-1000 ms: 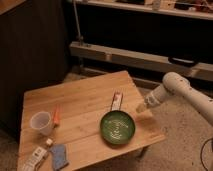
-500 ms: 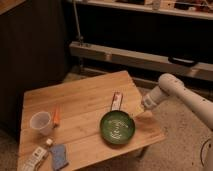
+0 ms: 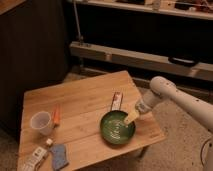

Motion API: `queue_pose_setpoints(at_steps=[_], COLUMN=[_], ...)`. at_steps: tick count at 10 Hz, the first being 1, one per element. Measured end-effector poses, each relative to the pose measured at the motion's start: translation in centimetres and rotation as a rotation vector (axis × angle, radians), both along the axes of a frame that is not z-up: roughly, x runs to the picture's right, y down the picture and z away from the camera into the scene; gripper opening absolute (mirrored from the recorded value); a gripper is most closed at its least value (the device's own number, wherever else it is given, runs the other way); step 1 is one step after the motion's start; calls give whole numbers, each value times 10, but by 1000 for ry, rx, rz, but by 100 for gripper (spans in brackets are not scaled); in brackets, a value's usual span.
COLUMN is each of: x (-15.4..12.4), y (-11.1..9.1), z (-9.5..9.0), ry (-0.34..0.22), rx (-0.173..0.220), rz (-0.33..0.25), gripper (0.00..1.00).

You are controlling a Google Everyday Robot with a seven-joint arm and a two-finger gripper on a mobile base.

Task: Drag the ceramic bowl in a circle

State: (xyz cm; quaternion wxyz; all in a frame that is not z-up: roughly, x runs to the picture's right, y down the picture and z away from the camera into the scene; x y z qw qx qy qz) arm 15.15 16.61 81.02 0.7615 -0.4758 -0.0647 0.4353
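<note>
The ceramic bowl (image 3: 117, 128) is round, shallow and glossy dark green with a speckled lighter inside. It sits near the front right corner of the wooden table (image 3: 85, 95). My gripper (image 3: 131, 118) comes in from the right on a white arm (image 3: 162, 95) and sits at the bowl's upper right rim, its tan tip over the inside edge. Whether it touches or grips the rim cannot be told.
A translucent white cup (image 3: 41, 122) stands at the table's left, with an orange stick (image 3: 56, 114) beside it. A narrow packet (image 3: 116, 101) lies just behind the bowl. A blue cloth (image 3: 59, 156) and a white packet (image 3: 31, 159) lie at the front left corner. Dark shelving stands behind.
My gripper has moved down and left from beside the table's right edge onto the bowl's upper right rim. The bowl has not visibly moved.
</note>
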Motion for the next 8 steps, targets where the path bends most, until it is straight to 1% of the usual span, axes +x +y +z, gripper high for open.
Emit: queue_pose_setpoints(at_steps=[1, 4, 5, 7, 8], x=[3, 9, 10, 13, 15], y=[-3, -8, -7, -2, -3], z=[1, 8, 15, 35, 41], ry=[5, 16, 23, 41, 41], rx=[12, 31, 28, 23, 21], rz=[3, 3, -12, -33, -41], gripper=[58, 58, 58, 58, 54])
